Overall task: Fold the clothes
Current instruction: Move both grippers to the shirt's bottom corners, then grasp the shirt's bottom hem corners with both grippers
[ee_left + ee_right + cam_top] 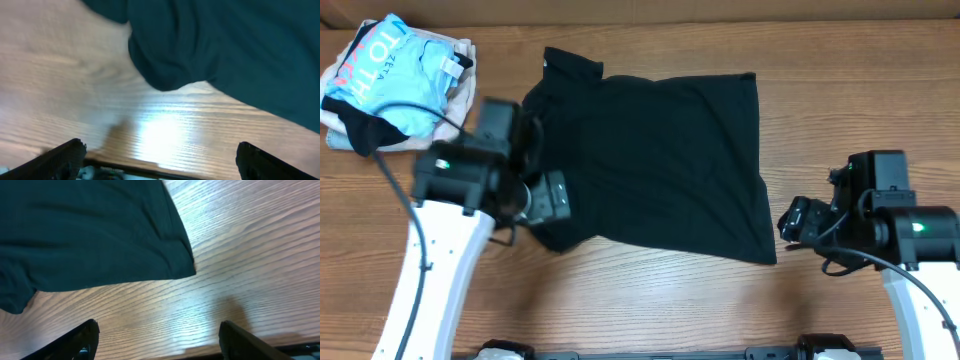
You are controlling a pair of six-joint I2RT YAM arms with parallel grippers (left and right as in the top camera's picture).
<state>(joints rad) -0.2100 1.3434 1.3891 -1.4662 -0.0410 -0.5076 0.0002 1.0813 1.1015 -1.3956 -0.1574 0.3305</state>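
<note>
Black shirt (660,160): I see it spread flat about the middle of the worktop (650,300), sideways on, with its straight hem toward the right edge and its neck end toward the far-left.

Left gripper (552,197): from overhead it sits at the shirt's near-left part, over the cloth's edge. I cannot judge the jaws from up there.

Left wrist view: this settles it. The two fingers (60,160) stand spread wide at the bottom corners of the picture, with only bare wood and a patch of glare between them. They pinch nothing. A rounded lobe of dark cloth lies ahead of the tips, apart from them.

Right gripper (795,220): overhead places it over bare wood just beside the shirt's near-right corner, toward the right edge.

Right wrist view: its fingers (70,342) are also spread wide, with nothing between them. The shirt's hem corner lies flat on the wood ahead, clear of both tips. The overhead view also shows that gap.

Far-left corner: only the overhead camera shows a heap there, a light blue garment (395,70) with pink-and-white lettering lying on a beige garment (465,88), well apart from the right gripper.
</note>
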